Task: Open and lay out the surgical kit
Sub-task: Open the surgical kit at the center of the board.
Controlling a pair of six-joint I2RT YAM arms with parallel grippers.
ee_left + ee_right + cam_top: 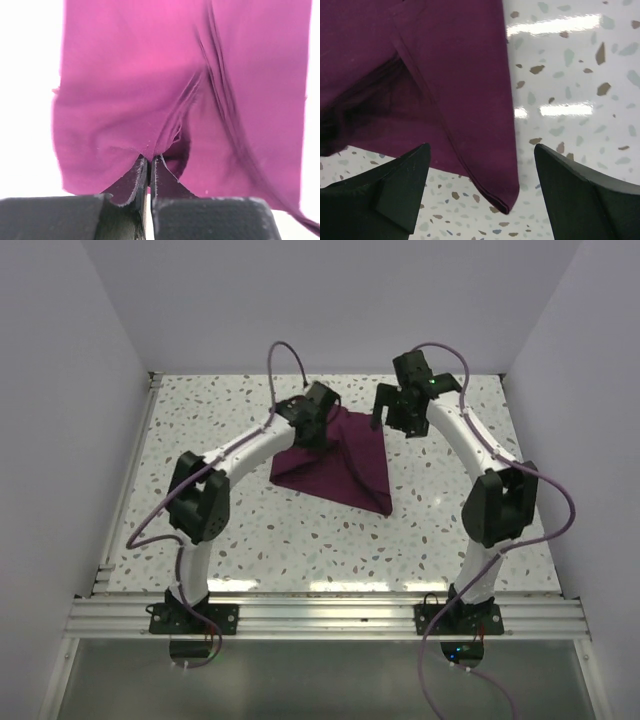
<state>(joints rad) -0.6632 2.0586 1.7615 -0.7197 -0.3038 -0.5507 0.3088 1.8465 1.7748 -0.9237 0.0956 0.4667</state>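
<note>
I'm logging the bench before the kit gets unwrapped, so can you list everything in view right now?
cloth wrap: one, maroon, folded, far half of the table; no instruments showing.
table: one, white with speckles, under everything.
rail: one, silver, near edge, carrying the arm bases.
walls: pale, on three sides.
cables: purple, looping along each arm.
arms: two, white with black joints, reaching to the wrap.
left gripper: black, shut on an edge of the wrap.
right gripper: black, open, by a corner of the wrap.
</note>
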